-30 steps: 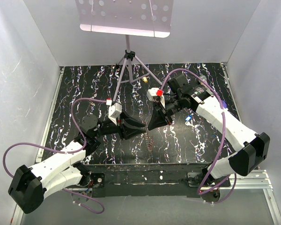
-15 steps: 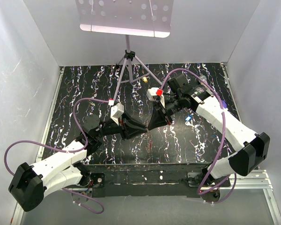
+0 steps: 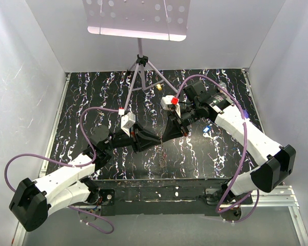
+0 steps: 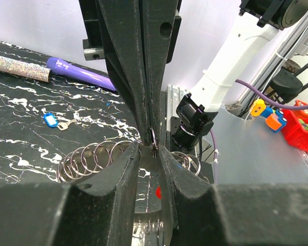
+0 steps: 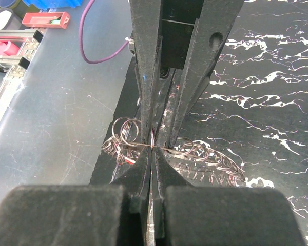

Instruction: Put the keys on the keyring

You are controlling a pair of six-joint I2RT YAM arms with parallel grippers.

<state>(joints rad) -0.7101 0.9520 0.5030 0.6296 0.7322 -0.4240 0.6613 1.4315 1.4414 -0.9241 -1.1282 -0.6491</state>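
1. From above, the left pincer (image 3: 158,139) and the right pincer (image 3: 166,138) meet nose to nose over the middle of the desk (image 3: 92,92). The keyring is too fine to make out in this view. A blue key (image 3: 207,129) lies on the desk beside the right arm (image 3: 236,128), well apart from both tips and nearer that arm.

2. In the left wrist view, the right pincer (image 4: 150,136) comes down from above, clamped tight on one loop of the keyring (image 4: 92,156). The rest of the chain of loops hangs in the air above the desk, mostly to the left. The left pincer (image 4: 150,154) holds nothing. Its fingers stand a narrow gap apart on either side of the pinched loop, which faces them edge-on. Whether they touch it I cannot tell. The blue key (image 4: 51,120) lies loose, off to the left.

3. In the right wrist view, the keyring (image 5: 195,152) stretches crosswise, left and right of the closed tips. The left pincer reaches in from straight opposite and straddles the pinched spot. The held loop lies dead ahead of the left pincer, so squeezing there looks like the next step.
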